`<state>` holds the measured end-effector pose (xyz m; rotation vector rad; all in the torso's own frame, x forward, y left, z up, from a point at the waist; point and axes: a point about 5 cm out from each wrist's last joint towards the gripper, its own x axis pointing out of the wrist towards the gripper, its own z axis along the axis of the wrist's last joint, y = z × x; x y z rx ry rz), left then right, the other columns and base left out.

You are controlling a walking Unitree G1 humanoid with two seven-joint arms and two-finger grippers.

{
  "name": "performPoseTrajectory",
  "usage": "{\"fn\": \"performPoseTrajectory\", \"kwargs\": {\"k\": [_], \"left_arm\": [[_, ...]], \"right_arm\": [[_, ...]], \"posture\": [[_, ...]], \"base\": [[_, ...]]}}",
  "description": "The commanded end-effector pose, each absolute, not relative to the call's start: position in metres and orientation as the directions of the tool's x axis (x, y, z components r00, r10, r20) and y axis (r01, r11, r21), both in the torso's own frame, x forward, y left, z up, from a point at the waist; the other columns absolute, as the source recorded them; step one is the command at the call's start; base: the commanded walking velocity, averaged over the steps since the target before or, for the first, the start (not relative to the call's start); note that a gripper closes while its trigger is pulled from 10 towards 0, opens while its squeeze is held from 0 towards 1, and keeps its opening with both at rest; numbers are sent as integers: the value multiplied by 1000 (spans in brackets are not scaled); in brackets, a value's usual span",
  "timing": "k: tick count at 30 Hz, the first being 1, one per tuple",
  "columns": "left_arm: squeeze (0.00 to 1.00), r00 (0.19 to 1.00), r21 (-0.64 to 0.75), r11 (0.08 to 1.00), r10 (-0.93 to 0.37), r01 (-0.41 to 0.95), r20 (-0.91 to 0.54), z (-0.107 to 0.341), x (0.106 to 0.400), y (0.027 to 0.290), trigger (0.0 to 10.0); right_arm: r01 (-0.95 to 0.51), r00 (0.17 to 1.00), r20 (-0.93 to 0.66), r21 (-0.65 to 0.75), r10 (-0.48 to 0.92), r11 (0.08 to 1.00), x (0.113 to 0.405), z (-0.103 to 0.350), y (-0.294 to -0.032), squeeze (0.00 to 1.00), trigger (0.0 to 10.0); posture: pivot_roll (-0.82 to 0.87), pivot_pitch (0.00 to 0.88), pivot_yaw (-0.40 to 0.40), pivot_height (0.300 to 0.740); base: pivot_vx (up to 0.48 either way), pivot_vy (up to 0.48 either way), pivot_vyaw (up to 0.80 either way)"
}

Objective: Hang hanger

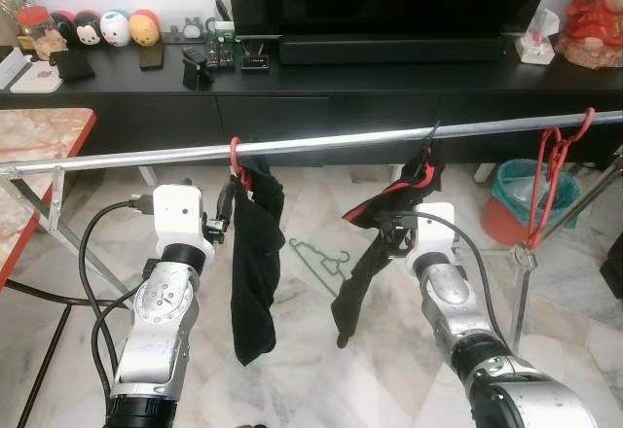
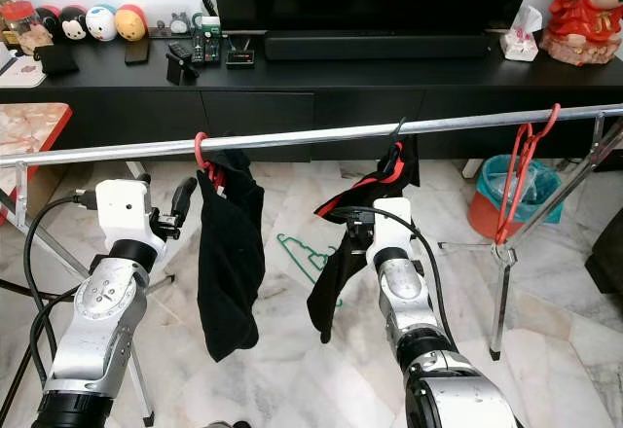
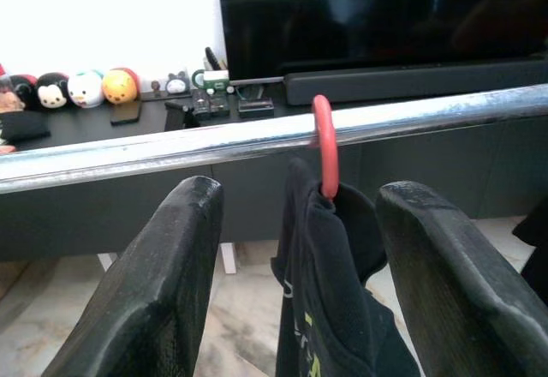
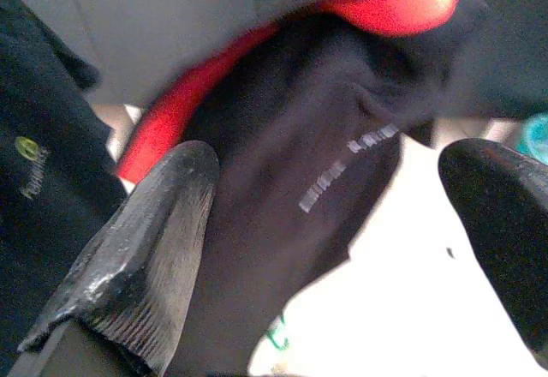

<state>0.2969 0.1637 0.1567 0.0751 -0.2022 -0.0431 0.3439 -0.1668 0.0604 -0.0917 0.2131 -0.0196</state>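
nearest, the left gripper (image 3: pixel 295 274) is held with jaws spread wide and empty, just short of the black garment (image 1: pixel 255 263) on the red hanger (image 1: pixel 237 160). that hanger's hook is already seen over the metal rail (image 1: pixel 321 142). the right gripper (image 4: pixel 342 248) is likewise opened wide, nothing clamped, close against a black-and-red garment (image 1: pixel 384 224) whose dark hook (image 1: pixel 433 134) is seated on the rail. the hanging step is judged done for both; withdrawal of the arms without snagging cloth is what is called for next. further off, a green hanger (image 1: pixel 321 258) is left on the floor, perhaps to be fetched. beyond, empty red hangers (image 1: pixel 555 170) hang at the rail's end.
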Motion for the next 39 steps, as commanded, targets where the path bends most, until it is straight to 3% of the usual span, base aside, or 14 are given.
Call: {"fn": "performPoseTrajectory", "kwargs": {"k": [1, 12, 19, 31, 39], "left_arm": [[0, 981, 85, 995, -66, 51, 183, 155, 297, 161, 10000], [0, 979, 81, 995, -72, 58, 190, 157, 298, 159, 10000], [0, 978, 89, 995, -67, 50, 197, 159, 298, 160, 10000], [0, 974, 72, 995, -83, 69, 210, 163, 299, 158, 10000], [0, 973, 73, 994, -90, 76, 213, 164, 299, 157, 10000]], "right_arm": [[53, 963, -255, -128, -85, 990, 345, 58, -175, 0, 10000], [103, 972, -203, -87, -119, 991, 347, 66, -179, 0, 10000], [50, 969, -237, -90, -71, 995, 345, 60, -172, 0, 10000], [107, 990, -89, -20, -108, 994, 351, 80, -177, 0, 10000], [4, 998, -59, 33, -2, 999, 353, 84, -164, 0, 10000]], "posture": [[19, 64, -9, 740], [22, 66, -10, 740], [27, 63, -12, 740], [26, 59, -11, 740], [29, 61, -10, 740]], "base": [[0, 0, 0], [0, 0, 0], [0, 0, 0], [0, 0, 0], [0, 0, 0]]}}
